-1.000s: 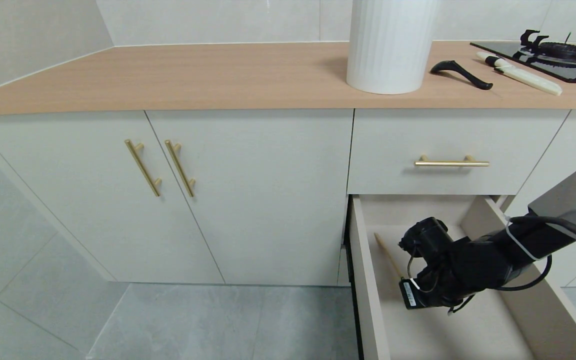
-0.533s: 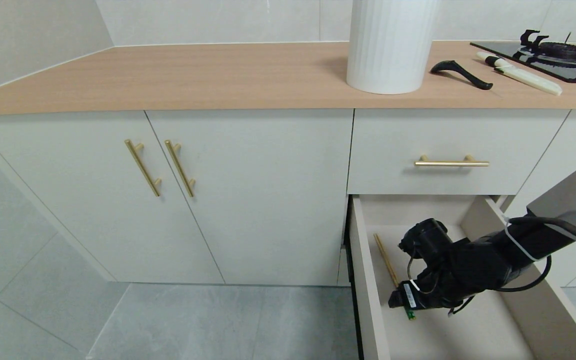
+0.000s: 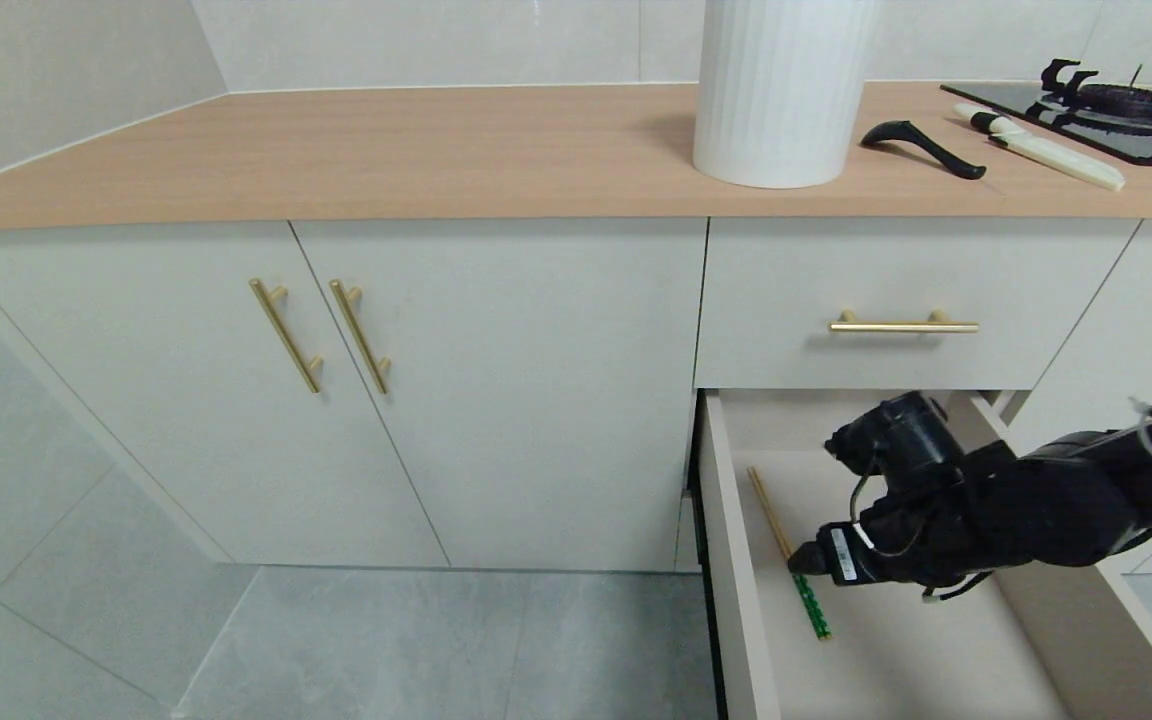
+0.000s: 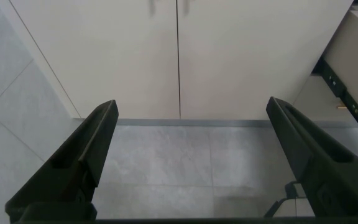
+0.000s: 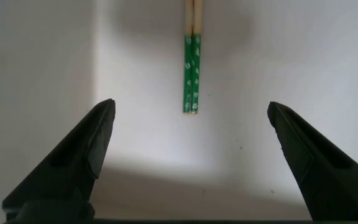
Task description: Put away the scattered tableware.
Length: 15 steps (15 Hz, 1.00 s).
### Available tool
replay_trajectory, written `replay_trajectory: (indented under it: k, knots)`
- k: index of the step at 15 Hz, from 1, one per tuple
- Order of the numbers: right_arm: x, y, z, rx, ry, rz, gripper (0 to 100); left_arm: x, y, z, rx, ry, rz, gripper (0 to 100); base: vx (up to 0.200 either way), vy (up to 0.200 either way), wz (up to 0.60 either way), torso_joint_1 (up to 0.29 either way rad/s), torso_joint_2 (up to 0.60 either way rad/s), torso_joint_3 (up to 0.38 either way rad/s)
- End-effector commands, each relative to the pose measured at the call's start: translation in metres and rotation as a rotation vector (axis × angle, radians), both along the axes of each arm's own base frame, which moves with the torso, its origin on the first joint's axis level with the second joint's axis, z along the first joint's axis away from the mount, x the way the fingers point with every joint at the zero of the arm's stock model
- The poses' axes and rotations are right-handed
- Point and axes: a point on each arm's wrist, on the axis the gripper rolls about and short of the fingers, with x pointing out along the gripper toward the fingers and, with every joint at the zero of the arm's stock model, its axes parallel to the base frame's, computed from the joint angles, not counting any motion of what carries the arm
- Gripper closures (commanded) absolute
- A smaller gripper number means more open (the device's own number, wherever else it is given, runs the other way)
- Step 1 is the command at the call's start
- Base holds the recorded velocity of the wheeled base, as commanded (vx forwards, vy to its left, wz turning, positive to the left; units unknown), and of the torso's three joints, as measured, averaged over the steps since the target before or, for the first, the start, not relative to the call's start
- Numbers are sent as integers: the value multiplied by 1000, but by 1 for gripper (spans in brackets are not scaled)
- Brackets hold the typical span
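- Looking into the open lower drawer (image 3: pixel 731 600), we are finding the pair of chopsticks (image 3: pixel 786 540) lying flat on its floor, side by side, close along the wall on the robot's left, green-patterned ends toward the drawer front.
- We are seeing the right gripper (image 3: pixel 804 562) hanging over the sticks near those green ends, jaws spread wide with nothing between them; the left gripper (image 4: pixel 191 124) is likewise spread and empty, hanging over floor tiles before the cabinet doors (image 4: pixel 104 50).
- We are judging the chopsticks light, stiff and slender, apt to roll apart if nudged; should they need lifting, we are advising a pinch across both near the middle.
- We are counting them as stowed, while a black curved utensil (image 3: pixel 921 147) and a pale knife-like piece (image 3: pixel 1041 150) are lying on the countertop (image 3: pixel 436 150), between the white ribbed vessel (image 3: pixel 781 90) and the hob (image 3: pixel 1126 105).
- We are guessing both are rigid and light; the black one is looking best gripped on its straighter handle, the pale one around its middle.
- We are noting tight room: the closed upper drawer (image 3: pixel 902 270) is sitting over the back of the open one and side walls are flanking the arm, so we are favouring a lift straight up and outward before swinging to the counter.
- We are finding bare drawer floor on the robot's right of the chopsticks for the next pieces.
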Motion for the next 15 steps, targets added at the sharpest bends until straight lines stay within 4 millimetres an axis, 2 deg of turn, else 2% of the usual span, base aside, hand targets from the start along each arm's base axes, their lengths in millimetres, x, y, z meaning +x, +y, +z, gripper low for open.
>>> replay_trajectory:
  k: [1, 3, 7, 11, 15]
  knots:
    - [-15, -18, 45, 47, -134, -21, 0, 0, 0, 0, 0, 0, 0, 0, 0, 0, 0, 0, 0, 0]
    - [-24, -45, 79, 43, -254, -52, 0, 0, 0, 0, 0, 0, 0, 0, 0, 0, 0, 0, 0, 0]
    - [-41, -77, 115, 10, -392, -93, 0, 0, 0, 0, 0, 0, 0, 0, 0, 0, 0, 0, 0, 0]
    - [-55, -85, 129, -9, -451, -88, 0, 0, 0, 0, 0, 0, 0, 0, 0, 0, 0, 0, 0, 0]
    - [-61, -86, 132, -21, -468, -75, 0, 0, 0, 0, 0, 0, 0, 0, 0, 0, 0, 134, -183, -199]
